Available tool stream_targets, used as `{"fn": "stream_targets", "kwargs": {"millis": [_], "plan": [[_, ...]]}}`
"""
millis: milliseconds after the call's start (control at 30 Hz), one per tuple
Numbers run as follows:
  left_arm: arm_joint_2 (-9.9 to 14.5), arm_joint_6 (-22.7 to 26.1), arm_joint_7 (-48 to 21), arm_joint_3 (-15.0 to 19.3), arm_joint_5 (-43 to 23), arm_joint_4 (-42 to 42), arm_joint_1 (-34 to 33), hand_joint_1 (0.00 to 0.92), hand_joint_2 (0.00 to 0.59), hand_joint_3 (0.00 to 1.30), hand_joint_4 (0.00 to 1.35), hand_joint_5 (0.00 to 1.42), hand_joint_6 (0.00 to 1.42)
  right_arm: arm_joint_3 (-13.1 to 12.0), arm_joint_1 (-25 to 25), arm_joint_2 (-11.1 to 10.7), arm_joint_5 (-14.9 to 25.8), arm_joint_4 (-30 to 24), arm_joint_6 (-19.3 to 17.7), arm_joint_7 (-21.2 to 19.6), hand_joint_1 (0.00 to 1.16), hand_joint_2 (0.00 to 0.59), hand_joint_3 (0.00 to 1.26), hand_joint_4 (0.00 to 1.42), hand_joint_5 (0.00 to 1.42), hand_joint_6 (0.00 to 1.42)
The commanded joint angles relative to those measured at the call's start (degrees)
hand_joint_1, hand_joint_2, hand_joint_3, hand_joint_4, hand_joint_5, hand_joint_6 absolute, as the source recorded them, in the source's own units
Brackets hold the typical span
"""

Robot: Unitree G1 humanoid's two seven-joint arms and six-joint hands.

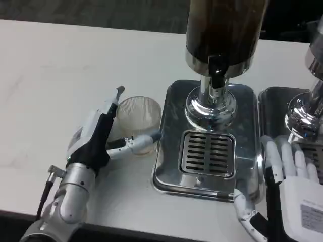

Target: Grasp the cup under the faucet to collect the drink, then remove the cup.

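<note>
- You have one camera, the head view, set high on the robot and looking steeply down at the white table [45, 75].
- It faces forward, toward the drink dispenser [222, 35], whose top is cut off by the upper edge.
- It sits close: the forearms enter from the bottom edge, and the drip tray [171, 166] lies at centre.

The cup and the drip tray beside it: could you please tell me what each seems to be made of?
The cup looks like clear ribbed plastic, possibly glass: the white table shows through its fine vertical ridges. The drip tray looks like polished metal, probably stainless steel: it is mirror-bright, reflects the dispenser's column, and has a slotted grille set in it.
</note>
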Motion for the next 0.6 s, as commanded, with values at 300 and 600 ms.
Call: {"fn": "stream_targets", "kwargs": {"millis": [300, 600], "plan": [[-1.1, 0.4, 2.6, -1.5, 1.0, 1.4, -0.9, 0.661, 0.051, 0.21, 0.22, 0.39, 0.43, 0.4, 1.9, 0.7, -0.8, -1.9, 0.7, -0.9, 0.22, 0.470, 0.06, 0.00, 0.00, 0.06], [-0.9, 1.0, 6.9, -2.9, 1.7, 1.5, -0.6, 0.749, 0.001, 0.74, 0.82, 1.04, 1.14, 0.4, 1.6, 0.9, -0.5, -1.8, 0.6, -1.0, 0.22, 0.470, 0.06, 0.00, 0.00, 0.09]]}}
